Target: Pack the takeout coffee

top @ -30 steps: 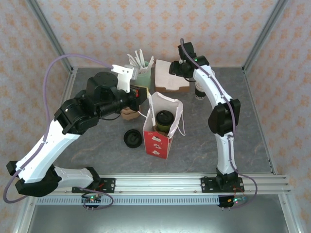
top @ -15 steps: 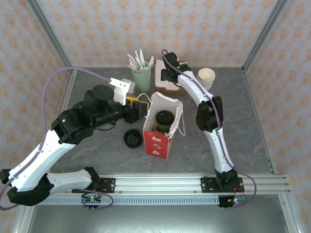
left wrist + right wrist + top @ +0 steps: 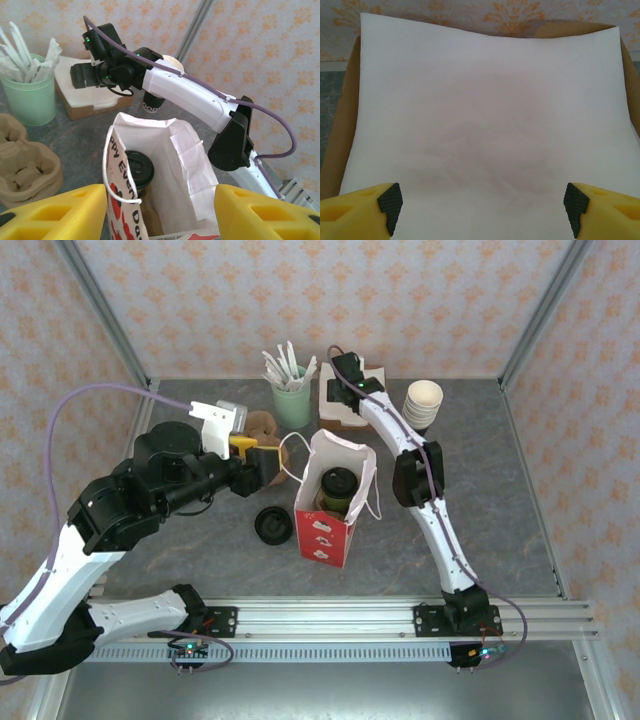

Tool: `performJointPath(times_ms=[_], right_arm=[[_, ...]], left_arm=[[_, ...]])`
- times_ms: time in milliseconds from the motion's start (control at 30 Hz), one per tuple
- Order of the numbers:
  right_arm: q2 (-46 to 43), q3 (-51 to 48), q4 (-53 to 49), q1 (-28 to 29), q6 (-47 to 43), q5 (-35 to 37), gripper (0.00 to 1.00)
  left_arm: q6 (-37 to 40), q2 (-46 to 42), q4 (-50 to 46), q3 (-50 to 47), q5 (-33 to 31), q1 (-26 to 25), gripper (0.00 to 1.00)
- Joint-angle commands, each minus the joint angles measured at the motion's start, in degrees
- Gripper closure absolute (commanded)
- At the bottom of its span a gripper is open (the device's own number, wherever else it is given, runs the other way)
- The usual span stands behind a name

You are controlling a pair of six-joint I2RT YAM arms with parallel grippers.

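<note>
Mid-worktop, slightly toward the near edge: takeout coffee [image 3: 339, 487] stands upright inside the red-and-white paper bag [image 3: 322, 532], lid up, so packing the cup looks done; left gripper [image 3: 160, 205] sits just beside the bag's mouth, jaws spread, nothing held. Right gripper [image 3: 482, 202] hangs over the white napkin stack [image 3: 485, 110] in its cardboard box [image 3: 344, 125] at the far edge, jaws wide and empty. Judgement: a napkin pick seems next (top sheet only, ideally), so descend square, pinch shallow near one edge, and keep the left arm off the bag's cord handle [image 3: 106, 167].
</note>
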Motion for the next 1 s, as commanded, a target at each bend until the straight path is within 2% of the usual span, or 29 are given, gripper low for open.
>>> performJointPath(times_ms=[0, 600, 733, 800, 867, 967], right_arm=[[2.47, 2.97, 3.01, -0.78, -0.82, 1.80, 0.12], [7.68, 5.03, 3.62, -1.60, 0.85, 1.76, 0.13], [7.53, 5.02, 3.77, -1.67, 1.07, 1.42, 0.20], [7.57, 5.02, 4.04, -1.70, 0.94, 0.64, 0.29], [7.33, 5.02, 4.58, -1.68, 0.89, -0.50, 0.43], [6.87, 5.02, 5.11, -1.70, 1.21, -1.60, 0.52]], left_arm=[[-0.47, -1.31, -2.81, -0.21, -3.28, -0.41, 0.41], [-5.16, -7.24, -3.61, -4.83, -7.48, -0.48, 0.44], [-6.02, -7.41, -2.92, -5.05, -7.50, -0.43, 0.45], [-6.11, -7.18, -2.92, -4.89, -7.35, -0.47, 0.45], [-6.18, -6.97, -3.35, -4.61, -7.52, -0.41, 0.46], [-6.48, -7.23, -3.31, -4.87, -7.66, -0.44, 0.46]])
